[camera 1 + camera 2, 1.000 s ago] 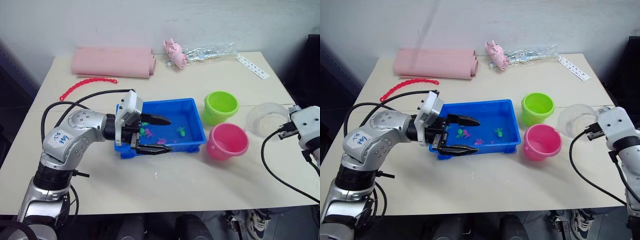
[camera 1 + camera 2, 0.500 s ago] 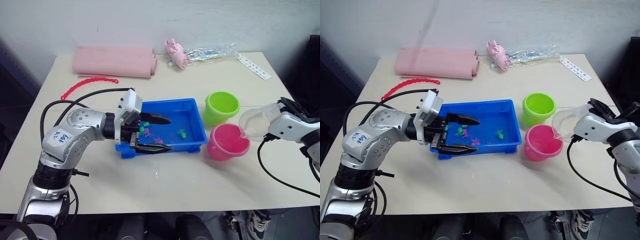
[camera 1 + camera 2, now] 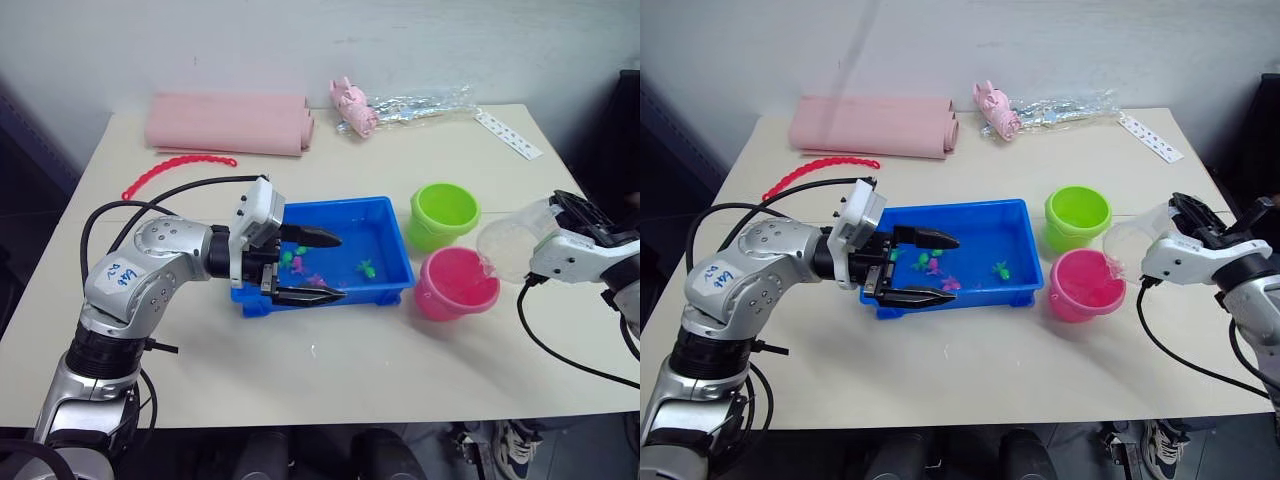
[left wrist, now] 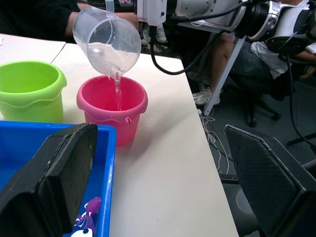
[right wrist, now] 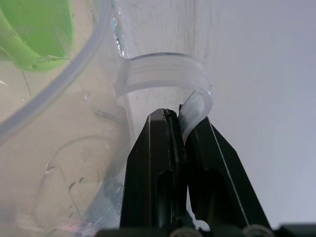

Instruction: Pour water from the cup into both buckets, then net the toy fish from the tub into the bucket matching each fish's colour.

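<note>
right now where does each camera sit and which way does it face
Left eye and right eye views: on the head, looking forward and down over the beige table; both arms show, with the shallow blue plastic tub between them.
Left wrist view: looks along the open left end effector toward the bright pink round bucket and lime green bucket.
Right wrist view: looks along the right end effector, shut on the handle of the clear plastic measuring cup.
Shared: head and left wrist views both show that cup tilted, pouring into the pink bucket.
</note>
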`<state>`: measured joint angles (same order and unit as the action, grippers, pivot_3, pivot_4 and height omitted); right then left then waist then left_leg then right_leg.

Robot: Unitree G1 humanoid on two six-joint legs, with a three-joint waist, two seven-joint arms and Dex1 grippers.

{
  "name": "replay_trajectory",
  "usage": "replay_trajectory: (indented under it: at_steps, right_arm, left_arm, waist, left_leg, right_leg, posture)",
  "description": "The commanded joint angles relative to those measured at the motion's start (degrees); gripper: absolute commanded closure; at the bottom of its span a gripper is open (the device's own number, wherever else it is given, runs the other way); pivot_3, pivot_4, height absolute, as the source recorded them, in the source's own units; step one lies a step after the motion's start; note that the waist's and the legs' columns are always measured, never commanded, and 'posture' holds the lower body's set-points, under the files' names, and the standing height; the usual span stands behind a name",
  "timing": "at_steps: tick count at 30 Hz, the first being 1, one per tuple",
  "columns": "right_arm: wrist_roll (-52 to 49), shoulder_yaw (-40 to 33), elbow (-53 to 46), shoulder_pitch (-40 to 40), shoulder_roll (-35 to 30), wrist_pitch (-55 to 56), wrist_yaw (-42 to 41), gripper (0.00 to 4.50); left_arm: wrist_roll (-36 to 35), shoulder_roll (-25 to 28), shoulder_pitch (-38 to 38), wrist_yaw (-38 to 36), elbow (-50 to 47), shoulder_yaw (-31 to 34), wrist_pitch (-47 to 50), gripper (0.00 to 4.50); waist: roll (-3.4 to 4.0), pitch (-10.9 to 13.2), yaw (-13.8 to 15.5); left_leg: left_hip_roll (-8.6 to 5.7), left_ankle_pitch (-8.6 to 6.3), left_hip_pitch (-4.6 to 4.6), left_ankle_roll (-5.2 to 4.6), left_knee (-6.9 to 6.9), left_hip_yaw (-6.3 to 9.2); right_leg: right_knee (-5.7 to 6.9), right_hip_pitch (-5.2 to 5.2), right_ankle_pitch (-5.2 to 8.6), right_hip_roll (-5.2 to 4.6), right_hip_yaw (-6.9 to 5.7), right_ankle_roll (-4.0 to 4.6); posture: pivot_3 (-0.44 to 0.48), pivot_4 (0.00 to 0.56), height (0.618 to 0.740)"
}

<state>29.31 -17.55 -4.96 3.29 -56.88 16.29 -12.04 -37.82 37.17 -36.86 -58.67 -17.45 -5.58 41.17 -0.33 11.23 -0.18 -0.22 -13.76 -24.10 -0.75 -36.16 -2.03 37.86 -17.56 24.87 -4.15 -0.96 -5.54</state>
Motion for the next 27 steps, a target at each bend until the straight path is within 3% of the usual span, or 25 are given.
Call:
replay_trajectory:
  at_steps: [1, 7, 16, 22, 27]
  right_arm:
    - [2.0, -1.8, -1.5, 0.4, -1.7, 2.3, 2.0, 4.38]
    - [0.1, -2.3, -0.9, 0.5, -0.3, 1.6, 1.1, 4.38]
    - [-21.1, -5.2, 0.2, 4.2, 10.0, -15.5, -7.2, 4.38]
    - [-27.8, -5.0, 3.2, 13.7, 12.1, -28.0, -8.8, 4.38]
    - [-23.3, 3.0, 15.7, 28.6, 11.5, -26.2, -6.7, 4.38]
  left_arm:
    - [0.1, 0.0, 0.1, 0.2, -1.3, 1.0, -1.0, 0.0]
    - [0.1, -0.1, 0.1, 0.2, -1.1, 1.0, -1.2, 0.0]
    - [-1.4, -1.7, -0.8, 2.6, 1.9, 3.5, 0.0, 0.0]
    - [-1.4, -4.0, -4.0, 6.6, 5.3, 5.8, 1.9, 0.0]
    - [0.7, -4.6, -5.4, 9.1, 7.5, 5.7, 2.1, 0.0]
  waist:
    - [0.0, 0.0, 0.0]
    - [0.0, 0.0, 0.0]
    - [-0.01, 0.0, 0.0]
    - [0.0, 0.0, -0.1]
    - [0.0, 0.0, -0.4]
  left_leg:
    - [0.0, 0.0, 0.0, 0.0, 0.0, 0.0]
    - [0.01, 0.0, 0.0, 0.0, 0.0, 0.0]
    - [0.01, 0.0, -0.01, 0.0, -0.03, 0.04]
    - [0.02, 0.0, 0.0, 0.0, -0.07, 0.04]
    - [0.02, 0.01, 0.03, 0.01, -0.03, 0.01]
  right_leg:
    - [0.0, 0.0, 0.0, 0.0, 0.0, 0.0]
    - [0.01, 0.0, 0.0, 0.0, -0.01, 0.0]
    - [0.05, 0.06, 0.0, 0.01, -0.06, 0.0]
    - [0.08, 0.03, 0.0, 0.01, -0.05, 0.0]
    - [0.06, -0.02, 0.0, 0.01, -0.04, 0.0]
  posture:
    - [0.0, 0.15, 0.74]
    - [0.0, 0.15, 0.74]
    - [0.0, 0.15, 0.74]
    - [0.0, 0.15, 0.74]
    - [0.0, 0.15, 0.74]
